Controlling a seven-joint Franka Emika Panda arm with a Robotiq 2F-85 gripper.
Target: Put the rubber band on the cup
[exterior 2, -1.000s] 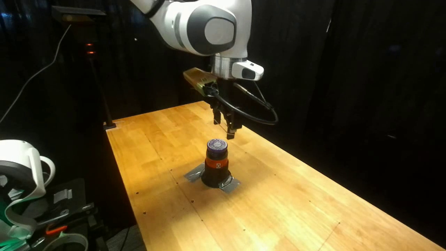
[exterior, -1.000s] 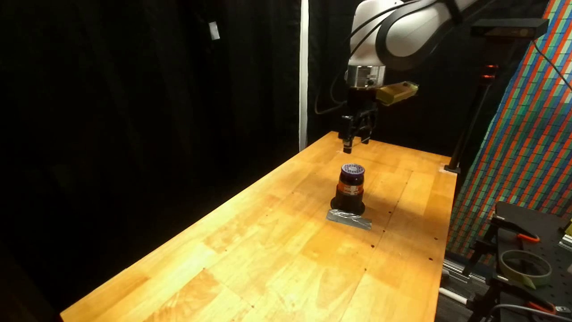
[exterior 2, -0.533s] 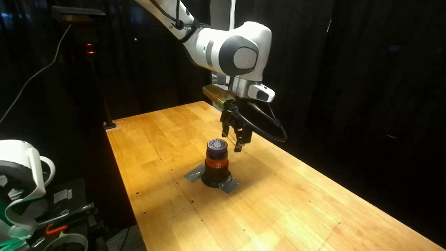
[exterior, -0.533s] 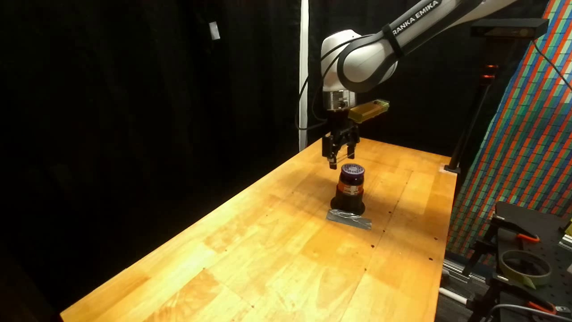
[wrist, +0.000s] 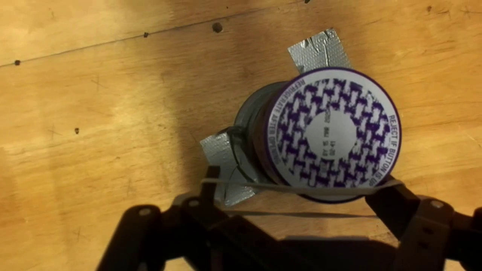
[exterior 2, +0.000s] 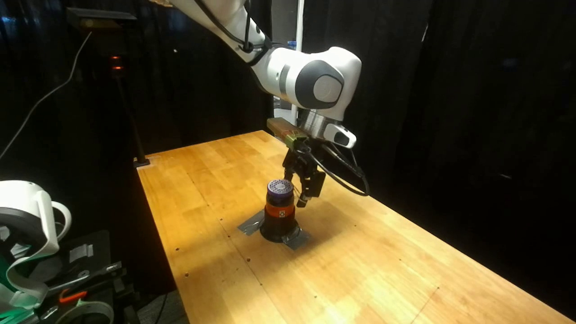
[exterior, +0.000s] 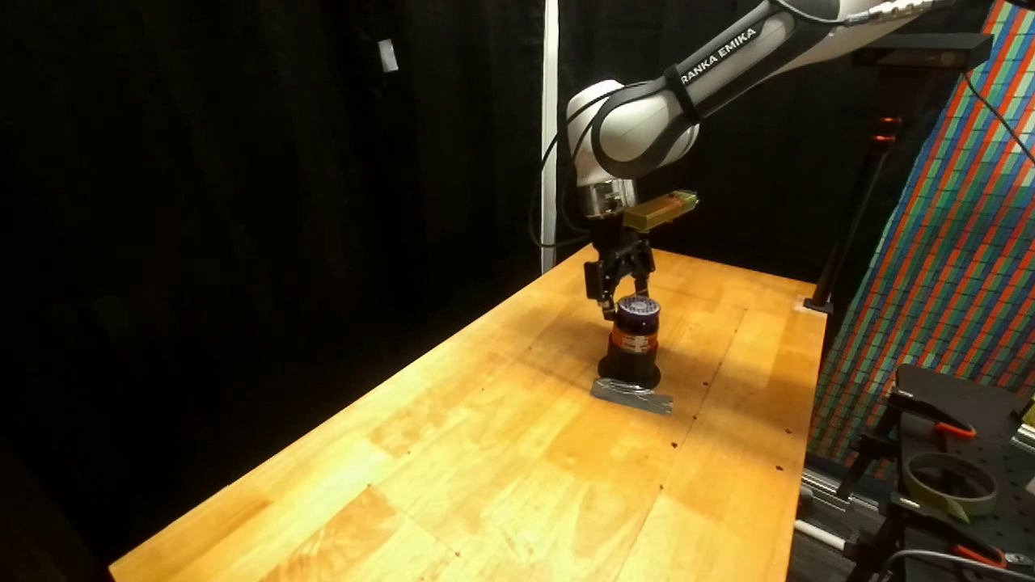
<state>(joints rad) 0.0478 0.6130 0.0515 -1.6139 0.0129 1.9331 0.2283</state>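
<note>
The cup is a dark jar-like cylinder (exterior: 635, 339) with an orange band and a purple-and-white patterned top. It stands upright on the wooden table and also shows in an exterior view (exterior 2: 280, 211). In the wrist view I look down on its top (wrist: 331, 131). My gripper (wrist: 300, 182) is open. A pale rubber band (wrist: 324, 191) is stretched as a loop around its two fingers. The gripper (exterior: 625, 301) is tilted, beside the cup at about the height of its top. In the wrist view the band's upper strand crosses over the lid's edge. Whether it touches the cup I cannot tell.
Grey tape strips (exterior 2: 252, 222) hold the cup's flared base to the table (exterior: 485, 453). A dark post (exterior: 849, 210) stands at the table's far corner. A side cart with a tape roll (exterior: 970, 507) is beside the table. White equipment (exterior 2: 27, 216) stands beyond the table edge.
My gripper has come down and toward the cup, with the rubber band still stretched on its fingers. It has tilted. The cup has not moved.
</note>
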